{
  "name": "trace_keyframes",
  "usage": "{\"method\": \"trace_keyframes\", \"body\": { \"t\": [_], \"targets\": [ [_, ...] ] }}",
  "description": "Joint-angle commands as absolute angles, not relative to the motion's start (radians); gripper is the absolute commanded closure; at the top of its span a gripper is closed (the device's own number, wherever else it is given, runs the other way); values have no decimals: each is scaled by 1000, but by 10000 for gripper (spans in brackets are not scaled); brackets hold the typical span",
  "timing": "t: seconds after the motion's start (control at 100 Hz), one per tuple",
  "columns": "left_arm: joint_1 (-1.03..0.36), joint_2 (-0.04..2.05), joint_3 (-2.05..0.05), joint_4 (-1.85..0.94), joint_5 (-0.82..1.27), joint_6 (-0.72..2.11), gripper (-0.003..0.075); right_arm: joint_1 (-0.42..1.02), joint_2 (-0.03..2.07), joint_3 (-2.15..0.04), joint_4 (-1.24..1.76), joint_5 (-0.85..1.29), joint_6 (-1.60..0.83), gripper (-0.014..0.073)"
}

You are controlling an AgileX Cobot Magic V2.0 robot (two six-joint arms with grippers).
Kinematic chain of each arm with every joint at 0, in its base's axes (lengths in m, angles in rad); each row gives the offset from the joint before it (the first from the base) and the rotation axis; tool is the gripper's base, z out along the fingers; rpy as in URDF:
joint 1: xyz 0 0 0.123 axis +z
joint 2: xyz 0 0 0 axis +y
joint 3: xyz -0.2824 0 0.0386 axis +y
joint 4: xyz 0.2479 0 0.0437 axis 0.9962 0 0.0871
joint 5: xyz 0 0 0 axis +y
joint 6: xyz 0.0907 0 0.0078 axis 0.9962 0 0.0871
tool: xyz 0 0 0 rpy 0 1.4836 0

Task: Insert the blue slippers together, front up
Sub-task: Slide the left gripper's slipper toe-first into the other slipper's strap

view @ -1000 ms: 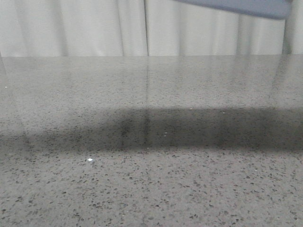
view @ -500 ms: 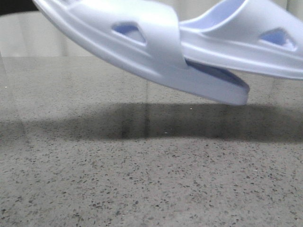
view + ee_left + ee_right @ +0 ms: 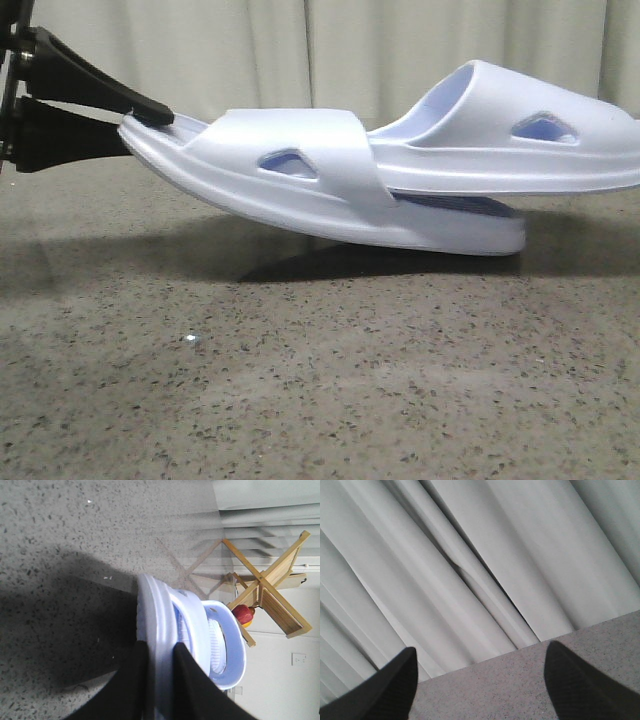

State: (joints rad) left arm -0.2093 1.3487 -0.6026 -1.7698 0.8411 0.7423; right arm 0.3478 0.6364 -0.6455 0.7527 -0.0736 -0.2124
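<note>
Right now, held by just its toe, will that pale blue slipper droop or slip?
Probably neither. The left slipper looks stiff: it juts out from the left gripper without sagging. Its thick foam body suggests it is light. The smooth moulded surface might be a little slippery, yet the jaws pinch the sole edge firmly.

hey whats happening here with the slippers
The left gripper is pinching the toe end of one pale blue slipper and holding it tilted, its heel low over the grey table. A second slipper is nested into it, its heel pushed under the first one's strap. The right gripper is open and holds nothing, facing the curtain.
</note>
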Motion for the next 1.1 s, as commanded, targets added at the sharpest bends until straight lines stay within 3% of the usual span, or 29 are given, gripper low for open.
{"method": "trace_keyframes", "body": {
  "t": [0.0,0.26,1.09],
  "targets": [
    [-180,1331,-631,-1859,893,760,694,340,631,-678,734,-122,-234,138],
    [-74,1332,-629,-1770,936,760,694,340,635,-678,734,-122,-243,138],
    [-74,1337,-629,-1594,859,754,694,340,655,-668,734,-117,-243,138]
  ]
}}
